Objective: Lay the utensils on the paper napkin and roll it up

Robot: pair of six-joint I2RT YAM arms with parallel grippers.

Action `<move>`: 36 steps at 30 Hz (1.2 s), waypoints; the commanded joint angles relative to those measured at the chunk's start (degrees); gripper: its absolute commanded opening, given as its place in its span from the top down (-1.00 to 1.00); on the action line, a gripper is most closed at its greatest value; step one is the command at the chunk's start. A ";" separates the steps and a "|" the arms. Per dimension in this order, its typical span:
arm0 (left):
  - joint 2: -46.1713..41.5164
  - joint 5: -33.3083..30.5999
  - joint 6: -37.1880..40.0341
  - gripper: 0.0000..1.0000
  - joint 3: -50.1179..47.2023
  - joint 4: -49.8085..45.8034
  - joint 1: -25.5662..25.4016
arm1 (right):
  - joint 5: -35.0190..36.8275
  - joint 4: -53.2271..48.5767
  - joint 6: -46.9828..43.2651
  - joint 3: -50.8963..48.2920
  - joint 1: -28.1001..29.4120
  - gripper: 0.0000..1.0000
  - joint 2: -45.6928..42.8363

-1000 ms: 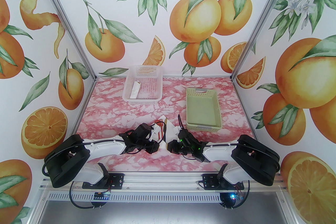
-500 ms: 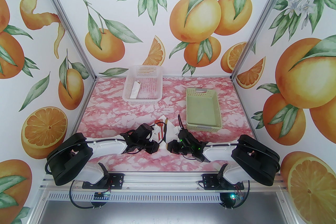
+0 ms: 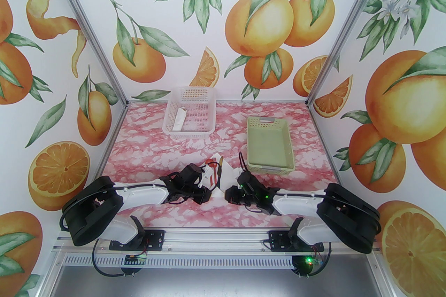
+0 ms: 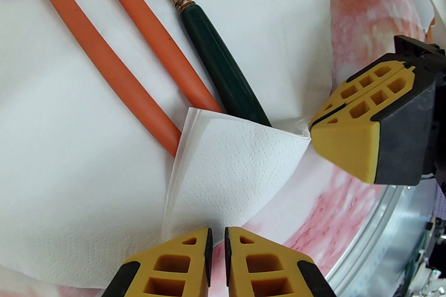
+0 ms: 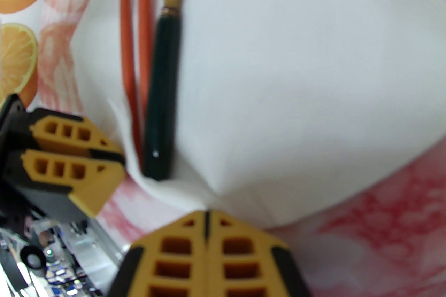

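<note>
Right gripper (image 5: 207,213): yellow fingers pressed flat together, with a peak of the thin white paper napkin (image 5: 296,79) nipped at their tips.

Left gripper (image 4: 216,233): fingers nearly together, a slim gap between them. The edge of a folded-over napkin flap meets the tips (cannot tell whether any paper is caught). The two grippers sit close together, one at each end of that flap.

The flap covers the handle ends of three utensils lying side by side on the napkin: a red-orange round-bowled plastic spoon (image 4: 104,59), an orange plastic fork (image 4: 150,31), and a dark-handled knife with a gold-coloured blade (image 4: 223,69). Beyond the knife the napkin lies spread out flat.

The napkin lies on the pink marbled tabletop (image 3: 167,149), close to the near edge and about midway between the left and right edges. Toward the far edge stands a white lattice plastic basket (image 3: 168,118) holding a slim white paper roll (image 3: 179,119). A pale green plastic basket (image 3: 251,146) sits right of centre, just beyond the right gripper.
</note>
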 commanded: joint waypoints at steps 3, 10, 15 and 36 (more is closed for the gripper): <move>1.47 -0.78 0.81 0.65 0.16 -2.03 0.30 | 1.98 -7.40 -2.33 0.86 -0.84 1.00 -4.34; 1.64 -0.67 0.87 0.65 0.57 -1.86 0.30 | 0.34 -9.56 -4.01 5.07 -0.53 1.00 -6.96; 1.73 -0.52 0.79 0.65 0.57 -1.80 0.32 | -1.37 -5.49 -3.66 6.55 0.50 1.00 -3.67; 0.85 -1.07 0.61 0.63 0.10 -2.02 0.32 | -0.29 -2.37 -1.73 6.18 1.37 1.00 7.10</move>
